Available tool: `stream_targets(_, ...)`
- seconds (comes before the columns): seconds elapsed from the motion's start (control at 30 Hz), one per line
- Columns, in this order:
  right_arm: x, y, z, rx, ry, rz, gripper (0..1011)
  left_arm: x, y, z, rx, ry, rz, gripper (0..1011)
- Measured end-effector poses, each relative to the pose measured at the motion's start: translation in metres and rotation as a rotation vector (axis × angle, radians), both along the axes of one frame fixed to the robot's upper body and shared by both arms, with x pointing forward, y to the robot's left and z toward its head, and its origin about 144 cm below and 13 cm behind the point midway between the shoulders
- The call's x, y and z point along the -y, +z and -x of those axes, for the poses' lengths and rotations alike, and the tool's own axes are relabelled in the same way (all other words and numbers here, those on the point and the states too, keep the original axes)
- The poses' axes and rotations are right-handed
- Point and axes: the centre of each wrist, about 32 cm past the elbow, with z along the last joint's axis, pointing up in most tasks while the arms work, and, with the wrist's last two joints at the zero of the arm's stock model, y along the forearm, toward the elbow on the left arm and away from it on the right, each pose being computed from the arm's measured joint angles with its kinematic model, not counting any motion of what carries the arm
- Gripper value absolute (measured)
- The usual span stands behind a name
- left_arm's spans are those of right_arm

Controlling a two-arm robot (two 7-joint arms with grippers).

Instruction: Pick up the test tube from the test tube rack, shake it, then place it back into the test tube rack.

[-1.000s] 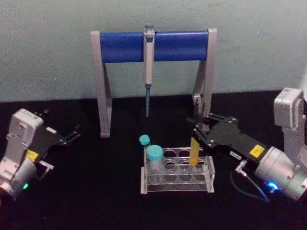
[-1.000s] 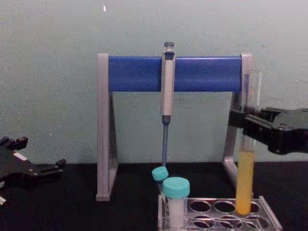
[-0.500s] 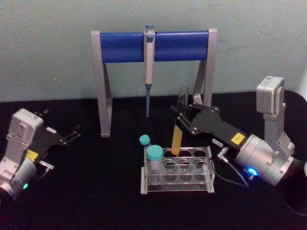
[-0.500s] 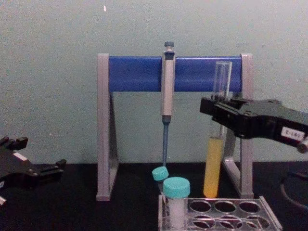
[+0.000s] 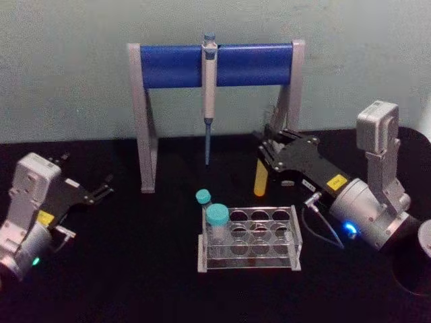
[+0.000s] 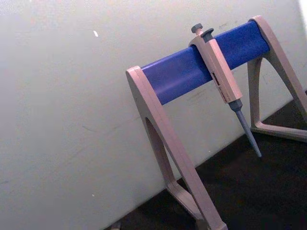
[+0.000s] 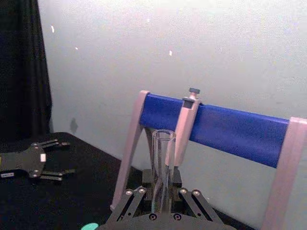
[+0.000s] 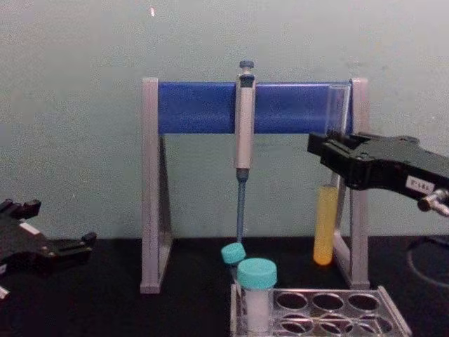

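Note:
My right gripper is shut on the test tube, a thin clear glass tube whose lower part holds yellow liquid. It hangs upright in the air, behind and above the test tube rack. In the chest view the test tube hangs from the right gripper well clear of the test tube rack, in front of the stand's right leg. The right wrist view shows the test tube's open top rising between the fingers. My left gripper rests open at the table's left.
A grey-legged stand with a blue crossbar stands behind the rack, with a pipette hanging from it. Two teal-capped vials sit in the rack's left end. The black table lies bare around the rack.
The right gripper has swung the test tube from the rack's right holes to the left, then up and back to the right. The tube now hangs higher, behind the rack. The left arm has not moved.

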Motion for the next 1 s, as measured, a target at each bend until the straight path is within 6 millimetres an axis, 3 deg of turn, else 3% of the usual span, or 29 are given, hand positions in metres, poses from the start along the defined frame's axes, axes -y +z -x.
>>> stream_targets(1.0,0.0057,0.0022,0.0015,-0.001,-0.017,0.003,224,0.0000,0.0000,0.0000,0.000,0.000,0.000,1010)
